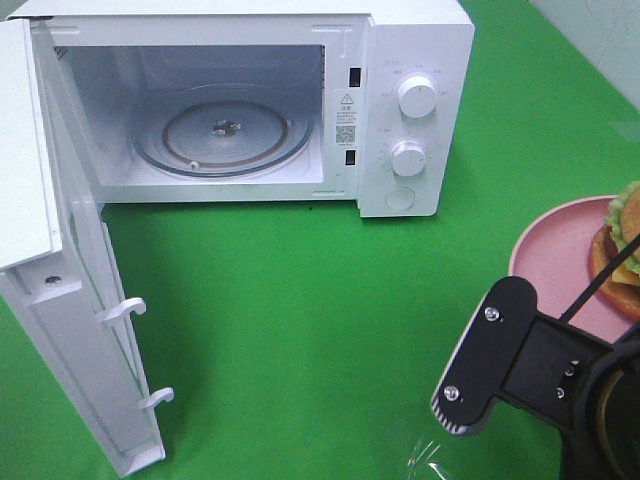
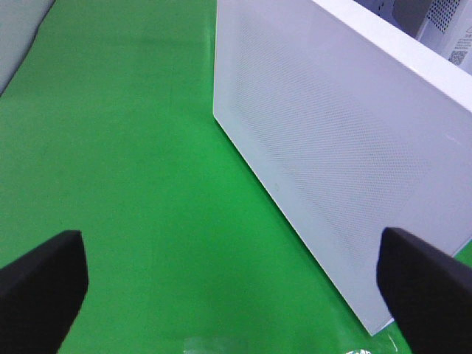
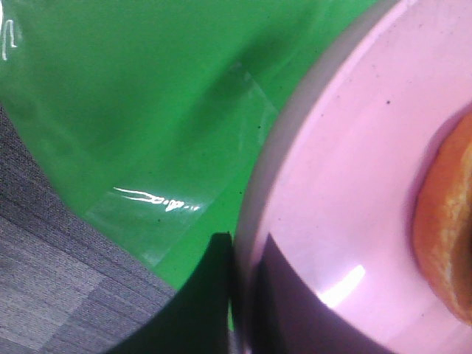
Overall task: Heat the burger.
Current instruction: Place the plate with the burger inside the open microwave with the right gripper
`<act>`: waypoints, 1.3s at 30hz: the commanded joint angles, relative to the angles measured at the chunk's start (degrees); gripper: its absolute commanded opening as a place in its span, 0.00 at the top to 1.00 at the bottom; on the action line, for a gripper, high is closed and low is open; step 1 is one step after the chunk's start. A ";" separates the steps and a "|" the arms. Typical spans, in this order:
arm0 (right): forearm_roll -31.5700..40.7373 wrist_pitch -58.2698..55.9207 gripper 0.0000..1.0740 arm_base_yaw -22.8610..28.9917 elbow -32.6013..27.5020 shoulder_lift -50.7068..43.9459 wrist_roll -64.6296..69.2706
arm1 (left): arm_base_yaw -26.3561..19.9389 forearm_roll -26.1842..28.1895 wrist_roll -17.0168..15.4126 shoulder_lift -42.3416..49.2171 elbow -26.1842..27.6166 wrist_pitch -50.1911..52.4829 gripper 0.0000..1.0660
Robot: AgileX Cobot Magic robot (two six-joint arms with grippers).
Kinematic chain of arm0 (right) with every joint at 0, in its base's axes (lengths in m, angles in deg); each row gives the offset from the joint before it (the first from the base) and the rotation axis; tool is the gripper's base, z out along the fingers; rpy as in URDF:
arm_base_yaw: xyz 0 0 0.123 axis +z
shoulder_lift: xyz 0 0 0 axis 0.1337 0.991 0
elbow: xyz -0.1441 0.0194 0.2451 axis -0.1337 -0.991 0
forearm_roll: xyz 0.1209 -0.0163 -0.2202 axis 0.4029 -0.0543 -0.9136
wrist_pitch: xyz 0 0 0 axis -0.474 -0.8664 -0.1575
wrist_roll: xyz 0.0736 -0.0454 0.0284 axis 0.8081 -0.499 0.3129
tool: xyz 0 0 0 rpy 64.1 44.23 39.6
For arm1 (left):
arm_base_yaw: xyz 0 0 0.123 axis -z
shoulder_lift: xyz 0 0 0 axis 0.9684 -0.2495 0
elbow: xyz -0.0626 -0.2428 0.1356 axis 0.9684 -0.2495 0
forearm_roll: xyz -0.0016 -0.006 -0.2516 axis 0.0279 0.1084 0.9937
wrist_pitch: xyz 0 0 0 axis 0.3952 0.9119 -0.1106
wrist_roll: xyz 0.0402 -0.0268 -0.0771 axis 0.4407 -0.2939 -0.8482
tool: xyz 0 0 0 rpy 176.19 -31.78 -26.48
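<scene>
The burger (image 1: 625, 250) sits on a pink plate (image 1: 560, 250) at the right edge of the exterior high view, partly cut off by the frame. In the right wrist view my right gripper (image 3: 240, 295) is shut on the plate's rim (image 3: 254, 221), one dark finger (image 3: 214, 287) below the rim and one above, with the burger's bun (image 3: 446, 243) further in. The white microwave (image 1: 415, 100) stands open with its glass turntable (image 1: 225, 135) bare. My left gripper (image 2: 236, 295) is open and holds nothing; it hangs beside the microwave door (image 2: 332, 147).
The open door (image 1: 70, 300) swings out to the front left, with two latch hooks (image 1: 125, 310) on its inner edge. A green cloth (image 1: 300, 300) covers the table. Grey carpet (image 3: 44, 280) shows past the table edge near the plate.
</scene>
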 commanded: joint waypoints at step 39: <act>-19.42 17.07 0.97 1.09 -0.11 -0.57 -20.17 | 0.11 0.06 -0.23 0.34 -0.11 -0.11 0.06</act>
